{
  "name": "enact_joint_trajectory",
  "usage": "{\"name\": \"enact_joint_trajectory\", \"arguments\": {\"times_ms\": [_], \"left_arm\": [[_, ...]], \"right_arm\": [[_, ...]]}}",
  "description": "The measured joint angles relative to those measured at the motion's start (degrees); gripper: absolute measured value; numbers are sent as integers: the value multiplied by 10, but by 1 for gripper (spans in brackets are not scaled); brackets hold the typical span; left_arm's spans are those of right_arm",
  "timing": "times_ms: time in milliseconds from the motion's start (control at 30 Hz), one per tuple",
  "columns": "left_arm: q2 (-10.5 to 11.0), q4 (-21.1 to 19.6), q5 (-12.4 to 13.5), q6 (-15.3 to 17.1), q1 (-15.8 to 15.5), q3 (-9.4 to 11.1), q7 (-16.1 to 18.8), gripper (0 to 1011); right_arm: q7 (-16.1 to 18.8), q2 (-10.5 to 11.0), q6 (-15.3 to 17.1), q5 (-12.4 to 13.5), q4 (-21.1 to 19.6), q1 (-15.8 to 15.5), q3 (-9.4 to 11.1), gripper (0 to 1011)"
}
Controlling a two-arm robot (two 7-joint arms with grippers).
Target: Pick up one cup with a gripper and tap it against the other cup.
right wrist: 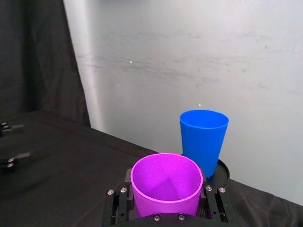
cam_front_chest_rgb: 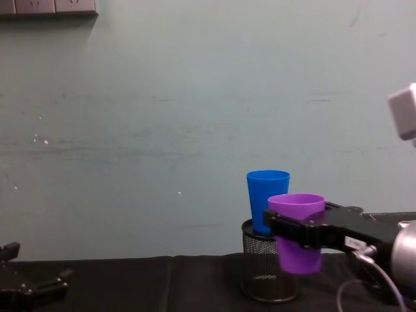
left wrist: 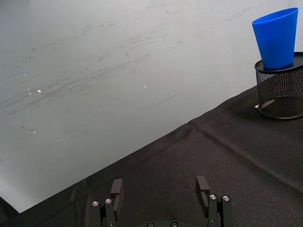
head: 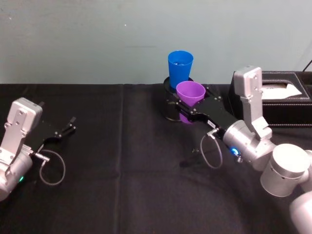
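My right gripper [head: 188, 111] is shut on the purple cup [head: 190, 93] and holds it upright above the table. The blue cup [head: 180, 68] stands upright on top of a black wire-mesh pen holder [head: 170, 106], just behind the purple cup. From the chest, the purple cup [cam_front_chest_rgb: 296, 229] hangs in front of and slightly right of the blue cup [cam_front_chest_rgb: 267, 195]; I cannot tell whether they touch. The right wrist view has the purple cup [right wrist: 165, 184] between the fingers [right wrist: 119, 201], with the blue cup [right wrist: 203, 139] beyond. My left gripper [head: 66, 130] rests open at the far left.
A black tissue box [head: 285, 95] stands at the back right, behind my right arm. A black cloth [head: 126, 161] covers the table, and a pale wall [head: 97, 39] rises right behind the pen holder [cam_front_chest_rgb: 260, 276]. The left gripper [left wrist: 158, 189] faces that wall.
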Motion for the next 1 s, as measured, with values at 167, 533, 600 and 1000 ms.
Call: {"name": "enact_joint_trajectory", "arguments": {"times_ms": [167,533,600,1000], "left_arm": [[0,0,0,0,0,0,0,1000],[0,0,0,0,0,0,0,1000],[0,0,0,0,0,0,0,1000],[0,0,0,0,0,0,0,1000]], "right_arm": [[-3,-23,22,2,44,37,1,734],[-13,-58,24,0,109,93,4,735],[-14,-62,24,-2,119,99,5,734],[-16,-68,24,-5,135,110,11,735]]}}
